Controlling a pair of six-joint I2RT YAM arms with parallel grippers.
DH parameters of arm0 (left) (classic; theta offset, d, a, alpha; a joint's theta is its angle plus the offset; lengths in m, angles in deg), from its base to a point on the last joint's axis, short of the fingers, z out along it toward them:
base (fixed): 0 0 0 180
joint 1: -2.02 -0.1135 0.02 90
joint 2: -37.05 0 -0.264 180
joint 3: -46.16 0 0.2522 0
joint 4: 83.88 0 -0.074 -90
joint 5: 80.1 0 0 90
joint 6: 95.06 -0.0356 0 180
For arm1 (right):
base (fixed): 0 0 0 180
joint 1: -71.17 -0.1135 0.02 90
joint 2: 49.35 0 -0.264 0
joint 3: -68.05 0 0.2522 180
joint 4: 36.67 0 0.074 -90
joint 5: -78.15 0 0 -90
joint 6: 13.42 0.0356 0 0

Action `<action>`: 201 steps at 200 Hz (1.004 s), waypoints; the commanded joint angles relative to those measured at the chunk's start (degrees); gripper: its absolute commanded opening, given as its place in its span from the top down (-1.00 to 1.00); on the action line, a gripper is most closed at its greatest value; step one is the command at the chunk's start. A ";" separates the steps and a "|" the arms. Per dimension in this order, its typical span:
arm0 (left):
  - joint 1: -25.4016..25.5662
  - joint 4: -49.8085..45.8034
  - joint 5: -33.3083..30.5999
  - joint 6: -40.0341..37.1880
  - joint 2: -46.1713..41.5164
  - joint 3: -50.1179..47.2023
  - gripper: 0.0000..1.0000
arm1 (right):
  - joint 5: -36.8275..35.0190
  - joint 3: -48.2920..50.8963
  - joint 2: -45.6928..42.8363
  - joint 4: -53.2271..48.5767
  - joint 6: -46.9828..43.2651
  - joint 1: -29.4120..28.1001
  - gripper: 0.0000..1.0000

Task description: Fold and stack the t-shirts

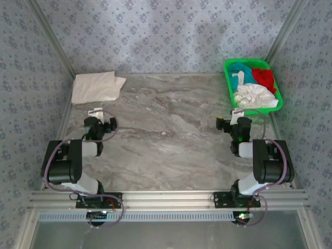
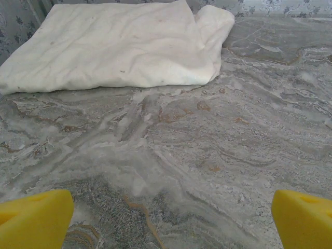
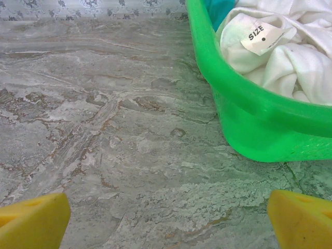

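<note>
**One Tee Folded, Three Waiting in the Basket**

A folded white cloth t-shirt [image 1: 96, 87] lay flat at the far left corner of the grey marble-patterned table [image 1: 171, 135]. It was most likely parked there as the base of the stack, clear of the open middle where folding needs room. The other shirts sat bundled in the green plastic basket [image 1: 280, 104] at the far right corner. A crumpled white tee [image 3: 290, 67] with a paper size tag [image 3: 264, 36] lay nearest the arms, and a teal tee [image 1: 241, 70] and a red tee [image 1: 264, 78] lay behind it. The basket looked like the supply bin, which kept unfolded cloth off the work surface.

The left gripper [image 2: 168, 223] hung over bare table with its yellow fingers [image 2: 36, 218] spread wide and nothing between them. The folded shirt lay ahead of it and slightly to the left, apart from it and not touching. The right gripper [image 3: 168, 220] was equally wide and empty, low over the table. The basket's near wall stood just ahead and to its right, and the crumpled white tee lay beyond the rim. The right arm seemed better placed to fetch the next shirt, though it would have to clear the rim first.
</note>
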 commanded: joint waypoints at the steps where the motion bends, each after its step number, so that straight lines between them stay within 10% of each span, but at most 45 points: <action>1: -0.08 -0.01 0.64 0.32 0.52 0.77 -0.96 | 0.13 -0.85 0.41 -1.16 -0.06 -0.07 -1.00; 115: -0.73 0.75 2.12 0.51 0.20 0.51 -0.96 | -1.57 -0.58 -0.79 -0.46 -0.01 -0.60 -1.00; 140: 4.61 -20.25 -4.03 -1.10 -18.82 5.29 -0.92 | -11.76 -11.47 -19.05 -31.94 6.41 -4.31 -1.00; 159: 7.07 -31.46 0.68 8.63 -32.25 12.88 -0.89 | -1.17 -19.37 -25.71 -43.17 12.95 -2.26 -0.97; 201: 23.07 -54.62 -0.83 7.94 -15.28 41.93 -0.52 | -1.80 -52.34 -5.52 -73.31 11.83 -7.37 -0.56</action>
